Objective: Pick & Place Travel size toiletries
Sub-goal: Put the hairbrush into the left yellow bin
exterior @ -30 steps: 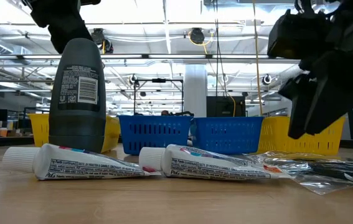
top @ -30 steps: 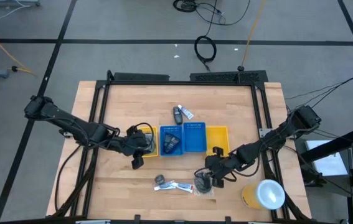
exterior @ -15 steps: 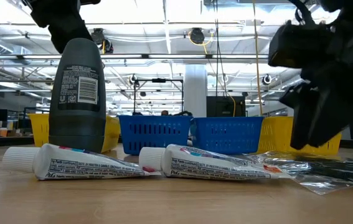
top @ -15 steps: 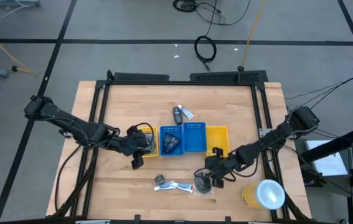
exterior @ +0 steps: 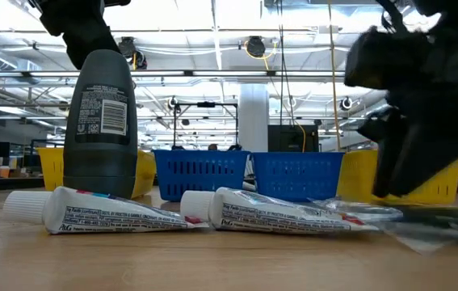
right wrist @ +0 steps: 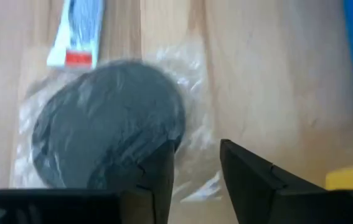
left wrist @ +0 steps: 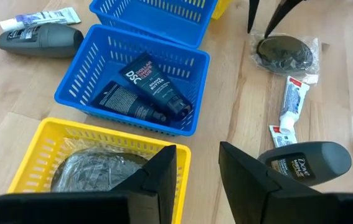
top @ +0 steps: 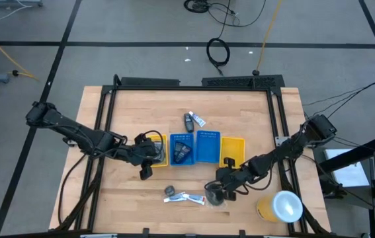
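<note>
A grey round mesh pad in a clear bag (top: 213, 198) lies flat on the table near the front; it also shows in the right wrist view (right wrist: 108, 130). My right gripper (top: 221, 192) is open and low over the bag's edge (right wrist: 195, 177). Two white tubes (top: 187, 198) lie flat to the bag's left, and a dark bottle (top: 169, 191) stands upright beside them. My left gripper (left wrist: 196, 168) is open and empty above the left yellow tray (left wrist: 30, 168). That tray holds another bagged mesh pad (left wrist: 95, 165). Two dark tubes (left wrist: 145, 93) lie in a blue tray (left wrist: 76, 93). My right gripper comes at the bag from above with one finger (right wrist: 157, 168) over the bag's edge beside the pad. I cannot tell whether the finger touches the plastic.
Two yellow and two blue trays (top: 206, 147) stand in a row at mid-table. A dark bottle (top: 188, 121) and a white tube (top: 199, 120) lie beyond them. A large yellow-and-white cylinder (top: 280, 206) stands at the near right corner.
My right gripper has moved down and toward the table's left and near edges, closer to the bagged mesh pad.
</note>
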Tool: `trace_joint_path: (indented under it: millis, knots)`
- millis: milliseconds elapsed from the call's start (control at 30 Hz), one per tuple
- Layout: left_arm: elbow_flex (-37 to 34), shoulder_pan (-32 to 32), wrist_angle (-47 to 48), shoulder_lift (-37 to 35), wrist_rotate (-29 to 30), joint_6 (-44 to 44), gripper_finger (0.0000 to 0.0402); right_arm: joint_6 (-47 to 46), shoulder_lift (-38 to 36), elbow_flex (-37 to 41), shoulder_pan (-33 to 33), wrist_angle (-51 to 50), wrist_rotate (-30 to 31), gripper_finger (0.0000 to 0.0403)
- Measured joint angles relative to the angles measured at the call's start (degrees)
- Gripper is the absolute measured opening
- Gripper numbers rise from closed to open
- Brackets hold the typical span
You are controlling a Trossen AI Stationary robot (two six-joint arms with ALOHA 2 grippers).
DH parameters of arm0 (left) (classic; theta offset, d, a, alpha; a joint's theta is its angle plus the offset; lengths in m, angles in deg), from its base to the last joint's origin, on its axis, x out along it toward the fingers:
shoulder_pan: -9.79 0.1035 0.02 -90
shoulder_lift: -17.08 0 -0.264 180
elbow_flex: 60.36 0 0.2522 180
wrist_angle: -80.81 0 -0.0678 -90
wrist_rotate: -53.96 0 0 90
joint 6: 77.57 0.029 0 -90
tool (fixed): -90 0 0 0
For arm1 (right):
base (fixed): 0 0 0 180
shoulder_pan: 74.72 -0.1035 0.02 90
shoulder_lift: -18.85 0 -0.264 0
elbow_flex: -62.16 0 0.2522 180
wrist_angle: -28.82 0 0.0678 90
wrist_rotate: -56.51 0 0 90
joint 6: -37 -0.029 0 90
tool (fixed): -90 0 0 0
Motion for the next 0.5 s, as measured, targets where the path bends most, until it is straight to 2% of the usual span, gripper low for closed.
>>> trace_joint_path:
  millis: [500]
  knots:
    - [0.0, 0.0, 0.0, 0.0, 0.0, 0.1, 0.0122, 0.2, 0.4, -0.1, 0.6, 0.1, -1.7, 0.0121]
